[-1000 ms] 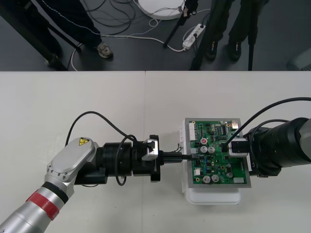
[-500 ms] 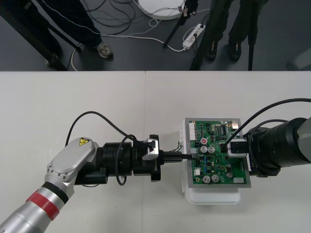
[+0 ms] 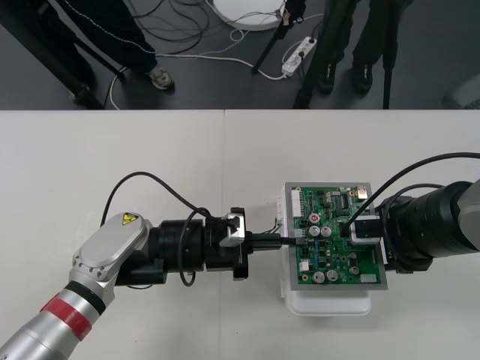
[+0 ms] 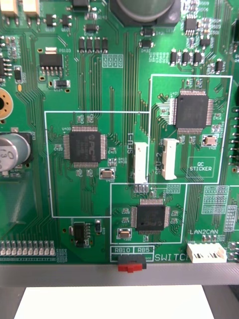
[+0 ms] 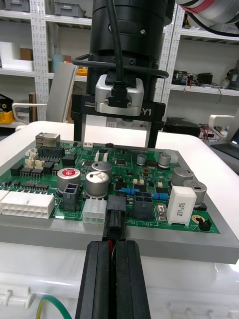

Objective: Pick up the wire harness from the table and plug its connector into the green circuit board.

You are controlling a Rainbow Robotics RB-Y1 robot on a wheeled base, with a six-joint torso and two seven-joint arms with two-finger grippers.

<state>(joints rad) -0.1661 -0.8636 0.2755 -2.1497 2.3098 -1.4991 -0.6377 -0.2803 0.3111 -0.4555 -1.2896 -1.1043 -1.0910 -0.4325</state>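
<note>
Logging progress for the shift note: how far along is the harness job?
Done: harness picked up, left tool shut on its wires. In hand: black plug at the green board edge socket; full seating unclear. Right tool stands over the board. To do: release.

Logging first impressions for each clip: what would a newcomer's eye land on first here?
The left pincer, shut on the wire harness, holds its black plug at the left edge of the green circuit board. The right pincer hangs open over the board's right side.
</note>
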